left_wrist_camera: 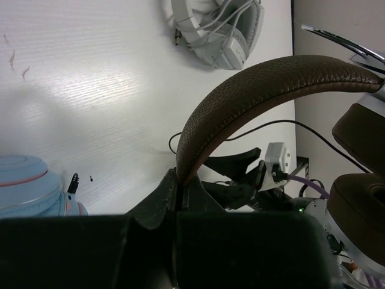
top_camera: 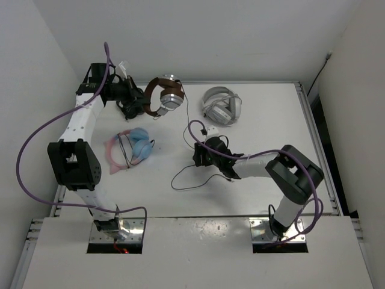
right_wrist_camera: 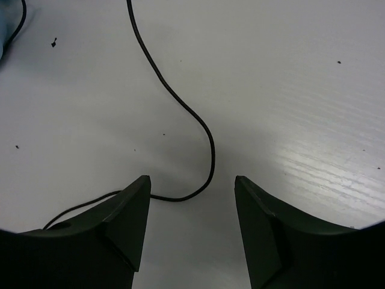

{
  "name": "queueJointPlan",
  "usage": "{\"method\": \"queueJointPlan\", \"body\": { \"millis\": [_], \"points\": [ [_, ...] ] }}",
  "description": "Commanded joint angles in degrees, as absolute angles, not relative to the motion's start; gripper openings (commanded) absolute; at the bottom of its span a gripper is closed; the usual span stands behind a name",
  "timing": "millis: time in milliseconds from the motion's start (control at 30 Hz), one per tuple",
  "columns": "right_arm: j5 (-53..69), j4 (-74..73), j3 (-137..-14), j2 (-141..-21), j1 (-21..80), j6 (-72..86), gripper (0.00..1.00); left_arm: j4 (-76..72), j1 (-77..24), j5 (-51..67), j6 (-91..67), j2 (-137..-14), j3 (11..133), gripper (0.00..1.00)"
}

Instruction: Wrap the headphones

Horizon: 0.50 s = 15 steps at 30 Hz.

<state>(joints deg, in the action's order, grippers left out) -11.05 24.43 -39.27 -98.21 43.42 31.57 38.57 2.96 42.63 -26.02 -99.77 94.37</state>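
Note:
The headphones [top_camera: 165, 96] hang in the air above the back of the table, left of centre, with a brown headband [left_wrist_camera: 258, 90] and silver-and-brown earcups [left_wrist_camera: 361, 138]. My left gripper [top_camera: 146, 103] is shut on the headband, which rises from between the jaws [left_wrist_camera: 176, 180] in the left wrist view. The thin black cable [top_camera: 187, 120] runs from the headphones toward the table's middle and curls on the surface. My right gripper [top_camera: 200, 155] hovers low over that cable [right_wrist_camera: 204, 132], open, with a bend of the cable lying between its fingertips [right_wrist_camera: 192, 183] and touching neither.
White-grey headphones [top_camera: 221, 106] lie at the back, right of centre, also seen in the left wrist view [left_wrist_camera: 219, 30]. Blue-and-pink headphones [top_camera: 133, 146] sit left of centre, close to the left arm. A wall borders the table at the back.

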Motion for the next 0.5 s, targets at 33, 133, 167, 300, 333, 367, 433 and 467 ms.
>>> {"method": "queueJointPlan", "body": {
  "millis": [33,133,167,300,333,367,433,467],
  "points": [
    [-10.9,27.51,-43.24,-100.89,43.24,33.3,0.59,38.67,1.5,46.32,-25.23,-95.9,98.09,0.0],
    [-11.51,28.12,-43.77,-101.78,42.19,33.31,0.59,40.16,0.88,46.32,-24.0,-95.27,99.4,0.0],
    [-11.51,28.12,-44.55,-102.65,42.19,33.83,0.59,40.17,0.88,46.84,-23.99,-94.75,99.4,0.0],
    [-12.13,28.12,-45.18,-105.28,40.96,33.84,0.56,41.22,0.88,48.69,-23.47,-93.43,100.02,0.0],
    [-12.13,28.12,-45.7,-105.29,40.96,34.45,0.55,41.22,0.88,48.69,-23.47,-92.91,100.02,0.0],
    [-12.13,28.12,-46.31,-106.16,40.96,34.45,0.52,41.22,0.88,48.69,-23.47,-92.9,100.02,0.0],
    [-12.66,28.12,-46.32,-106.95,40.43,35.07,0.39,41.22,0.88,49.31,-23.47,-92.29,100.02,0.0],
    [-13.18,28.12,-46.32,-107.48,40.43,35.07,0.32,41.22,1.49,49.31,-24.08,-92.29,100.02,0.0]
  ]
}}
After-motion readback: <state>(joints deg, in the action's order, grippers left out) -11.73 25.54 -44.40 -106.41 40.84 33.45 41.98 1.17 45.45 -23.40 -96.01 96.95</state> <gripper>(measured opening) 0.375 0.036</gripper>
